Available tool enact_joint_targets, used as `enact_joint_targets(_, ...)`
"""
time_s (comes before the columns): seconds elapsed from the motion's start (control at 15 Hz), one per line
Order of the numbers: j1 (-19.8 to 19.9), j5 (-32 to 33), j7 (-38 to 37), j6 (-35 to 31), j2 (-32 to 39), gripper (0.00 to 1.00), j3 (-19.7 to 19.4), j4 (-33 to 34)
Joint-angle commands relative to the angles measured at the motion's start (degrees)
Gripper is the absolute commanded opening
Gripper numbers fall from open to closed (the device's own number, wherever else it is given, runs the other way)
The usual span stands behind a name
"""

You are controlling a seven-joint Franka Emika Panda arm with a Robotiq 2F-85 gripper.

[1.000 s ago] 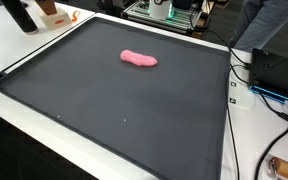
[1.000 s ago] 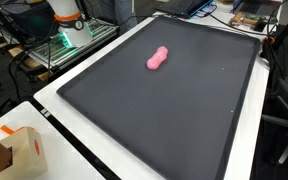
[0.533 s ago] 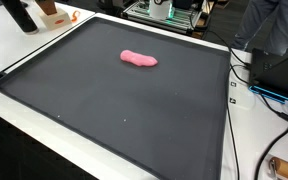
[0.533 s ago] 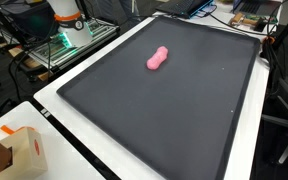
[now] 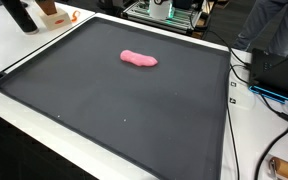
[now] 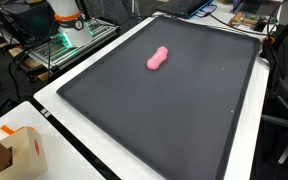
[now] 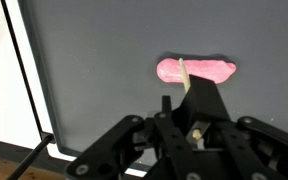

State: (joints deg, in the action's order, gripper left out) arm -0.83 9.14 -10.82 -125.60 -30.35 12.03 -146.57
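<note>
One pink lump point(image 5: 138, 59) and nothing else on the dark mat point(image 5: 134, 115), that's the picture in both exterior views. It lies flat and long, up toward 12 o'clock from the mat's middle, well short of the far rim. From the other side, the lump point(image 6: 158, 59) sits around 11 o'clock of the mat point(image 6: 184, 110), its long axis slanting up to the right.

Over to the wrist view: the claw point(image 7: 189, 125) fills the bottom of the frame, black linkages spread out to both sides. The lump point(image 7: 195, 70) is right above it, between 12 and 1 o'clock, lying crosswise on the mat point(image 7: 94, 70). A thin pale strip point(image 7: 184, 76) rises from the claw and crosses the lump's left half in the picture. Nothing touches the lump from above. The fingertips are not clear here, but the claw stands a little open, and neither exterior view shows it.

Around the mat runs a white table point(image 5: 24, 60). A cardboard box point(image 6: 26, 152) stands on it at 11 o'clock, and cables point(image 5: 242, 75) trail along the edge at 3 o'clock.
</note>
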Motion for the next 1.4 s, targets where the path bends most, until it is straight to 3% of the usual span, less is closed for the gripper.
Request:
enact_joint_targets(0.0, -0.9, 0.5, -0.4, 0.2, 0.1, 0.25, -0.8, 0.1)
enact_joint_targets(0.07, -1.0, -0.5, 0.5, 0.1, 0.8, 0.06, -1.7, 0.7)
enact_joint_targets(0.33, -1.9, -6.4, 8.5, -4.1, 4.0, 0.06, -8.4, 2.5)
enact_joint_targets(0.67, -5.9, -22.8, 30.4, -11.5, 10.1, 0.06, -21.0, 3.2)
enact_joint_targets(0.73, -8.6, -25.9, 35.2, -12.3, 11.3, 0.06, -25.0, 3.1)
enact_joint_targets(1.07, -15.6, -45.8, 58.8, -6.8, 16.8, 0.06, -38.8, 4.8)
enact_joint_targets(1.13, -15.6, -49.5, 63.4, -5.5, 18.4, 0.06, -40.2, 5.3)
enact_joint_targets(1.2, -10.8, -54.0, 67.9, -3.6, 20.6, 0.06, -36.7, 6.0)
enact_joint_targets(1.33, -7.2, -59.7, 72.8, -0.9, 24.2, 0.06, -35.2, 7.1)
